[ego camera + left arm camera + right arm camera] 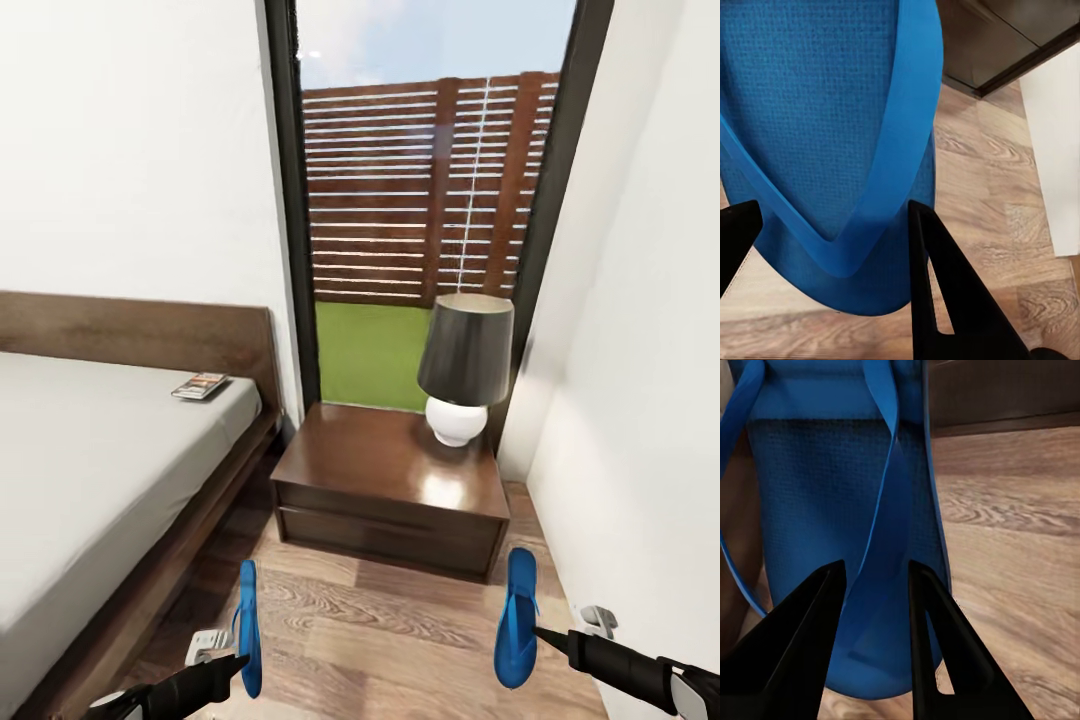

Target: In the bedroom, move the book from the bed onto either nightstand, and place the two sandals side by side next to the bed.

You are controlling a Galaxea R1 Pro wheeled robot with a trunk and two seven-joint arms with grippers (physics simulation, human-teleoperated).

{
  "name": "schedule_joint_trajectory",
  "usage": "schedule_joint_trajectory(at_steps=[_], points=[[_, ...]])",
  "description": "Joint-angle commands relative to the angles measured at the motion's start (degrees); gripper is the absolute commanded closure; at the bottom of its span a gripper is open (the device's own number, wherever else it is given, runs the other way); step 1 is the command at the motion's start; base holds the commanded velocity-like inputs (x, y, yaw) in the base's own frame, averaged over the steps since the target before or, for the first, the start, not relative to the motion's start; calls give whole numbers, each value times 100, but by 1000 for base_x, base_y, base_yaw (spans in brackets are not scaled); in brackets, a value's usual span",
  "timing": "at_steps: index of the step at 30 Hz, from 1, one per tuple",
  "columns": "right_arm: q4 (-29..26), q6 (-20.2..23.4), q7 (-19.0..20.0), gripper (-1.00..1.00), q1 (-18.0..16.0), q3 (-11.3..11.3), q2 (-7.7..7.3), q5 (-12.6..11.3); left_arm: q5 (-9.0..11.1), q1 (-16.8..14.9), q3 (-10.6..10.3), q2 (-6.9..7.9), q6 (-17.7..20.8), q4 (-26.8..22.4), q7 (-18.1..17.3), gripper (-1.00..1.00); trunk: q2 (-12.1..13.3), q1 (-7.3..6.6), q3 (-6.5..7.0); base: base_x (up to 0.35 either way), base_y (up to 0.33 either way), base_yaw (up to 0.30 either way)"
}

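Observation:
Each gripper holds one bright blue sandal above the wood floor in front of the nightstand [388, 487]. My left gripper [238, 660] [832, 208] is shut across the toe end of one sandal [248, 622] [825, 112], which hangs on edge close to the bed [90, 470]. On the other side, my right gripper [540, 632] [874, 570] is shut on the second sandal [516, 618] [817, 495], near the right wall. The book [200, 385] lies on the mattress by the headboard, far from both grippers.
A lamp [464, 368] with a dark shade and white base stands on the right part of the nightstand's glossy top. Behind it is a tall dark-framed window [430, 200]. A white wall [640, 400] closes the right side. Bare plank floor [380, 630] lies between the sandals.

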Motion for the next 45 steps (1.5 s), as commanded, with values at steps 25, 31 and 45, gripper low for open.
schedule_joint_trajectory(at_steps=[25, 31, 45], points=[[-4, 29, 18, 100, -2, -14, -3, -27, 29, -6, -43, -35, -48, 6, -5, 100, -2, -1, -5, 0, -36, 293], [-3, 29, 16, 100, -2, -14, -3, -27, 31, -6, -43, -42, -48, 6, -5, 100, -2, -1, -5, 0, 0, 293], [-5, 29, 18, 100, -2, -14, -3, -27, 28, -6, -43, -79, -48, 6, 3, 100, -2, -1, -5, 0, -10, 293]])
